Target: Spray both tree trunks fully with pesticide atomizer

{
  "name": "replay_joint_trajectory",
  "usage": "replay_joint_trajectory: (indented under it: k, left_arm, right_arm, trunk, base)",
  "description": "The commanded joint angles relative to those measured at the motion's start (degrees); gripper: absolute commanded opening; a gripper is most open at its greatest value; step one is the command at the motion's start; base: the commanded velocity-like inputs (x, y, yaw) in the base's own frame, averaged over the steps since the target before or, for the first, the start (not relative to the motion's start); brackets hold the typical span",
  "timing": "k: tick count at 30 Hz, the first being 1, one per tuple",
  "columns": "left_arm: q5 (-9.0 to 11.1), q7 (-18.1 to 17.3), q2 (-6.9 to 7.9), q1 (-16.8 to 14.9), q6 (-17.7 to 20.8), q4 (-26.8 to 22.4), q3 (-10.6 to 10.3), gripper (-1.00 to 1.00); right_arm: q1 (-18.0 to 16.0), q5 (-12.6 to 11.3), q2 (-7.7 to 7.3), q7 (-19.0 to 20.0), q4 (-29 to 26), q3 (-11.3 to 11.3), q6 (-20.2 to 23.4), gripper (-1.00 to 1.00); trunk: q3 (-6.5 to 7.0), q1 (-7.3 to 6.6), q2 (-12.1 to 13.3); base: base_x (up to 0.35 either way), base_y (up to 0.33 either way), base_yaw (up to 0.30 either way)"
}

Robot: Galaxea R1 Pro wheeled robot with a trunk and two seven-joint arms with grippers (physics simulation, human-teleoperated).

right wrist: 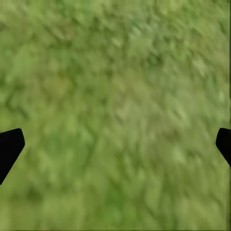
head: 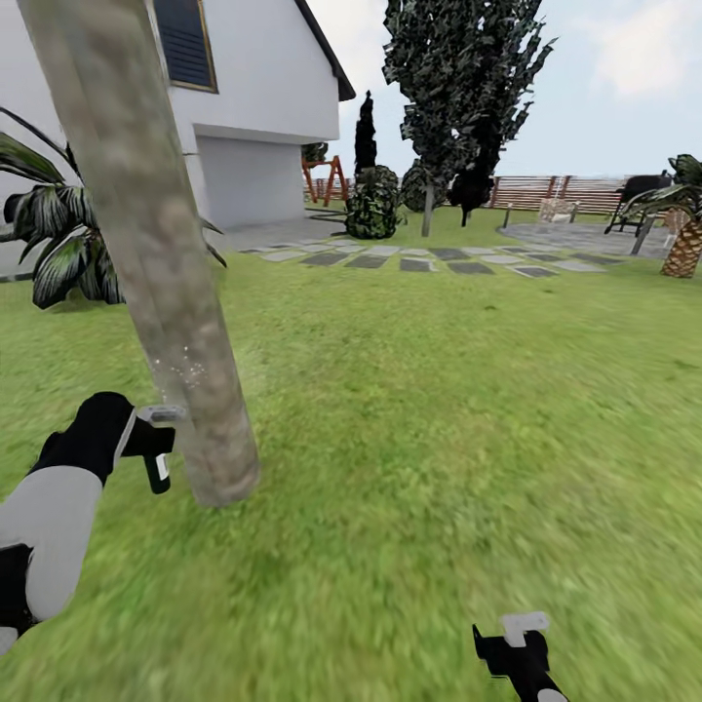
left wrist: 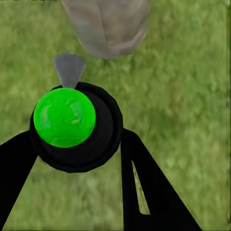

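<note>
Pesticide atomizer [left wrist: 72, 126] sits clamped between the left gripper's [head: 156, 448] black fingers [left wrist: 149, 187], its bright green cap facing the wrist camera and its grey nozzle [left wrist: 70, 69] aimed at the tree trunk [head: 156, 253]. From the head camera the trunk leans across at ten o'clock, beige-grey and blotchy, its base planted in the lawn [head: 439, 409] just beside the gripper; a faint speckle of mist [head: 180, 372] shows on the bark above the nozzle. Right gripper [head: 515, 643] hangs low at five o'clock, well apart from the trunk, jaws spread wide with nothing but grass between the fingertips [right wrist: 9, 147]. Up at twelve o'clock stand a white house [head: 253, 117], dark stepping stones [head: 419, 261] and a leafy tree [head: 458, 88] in front of a slatted fence [head: 556, 190]. A scaly palm [head: 684, 244] marks three o'clock.
</note>
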Motion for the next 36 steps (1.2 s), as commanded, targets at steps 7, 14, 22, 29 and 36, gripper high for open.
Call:
replay_joint_trajectory:
  k: [7,14,22,29,36]
  left_arm:
    - [-0.8,-0.5,-0.24,0.0,0.2,-0.2,0.5,-1.00]
    - [-1.0,-0.6,3.40,4.3,-1.9,-0.2,0.6,-1.00]
    - [-0.6,-0.5,3.09,5.1,-3.3,-0.3,0.5,-1.00]
    - [-0.5,-0.9,3.03,5.1,-3.4,-0.3,0.5,-1.00]
    - [-0.5,-1.7,2.77,7.4,-6.9,-0.6,0.0,-1.00]
  right_arm:
    - [0.0,0.6,0.00,-0.4,0.0,0.0,-0.1,1.00]
    - [0.0,0.6,0.00,-0.4,0.0,0.0,-0.1,1.00]
    - [0.0,0.6,0.00,-0.4,0.0,0.0,-0.1,1.00]
    - [0.0,0.6,-0.01,-0.4,0.0,0.0,-0.1,1.00]
    - [0.0,0.6,-0.03,-0.4,0.0,0.0,-0.1,1.00]
  trunk:
    - [-0.05,0.01,0.0]
    - [-0.05,0.01,0.0]
    - [-0.05,0.01,0.0]
    - [-0.05,0.01,0.0]
    - [-0.05,0.01,0.0]
  base:
    - [0.253,-0.173,0.002]
    - [0.037,-0.013,0.205]
    - [0.082,0.000,0.172]
    - [0.332,0.000,0.002]
    - [0.238,0.000,0.047]
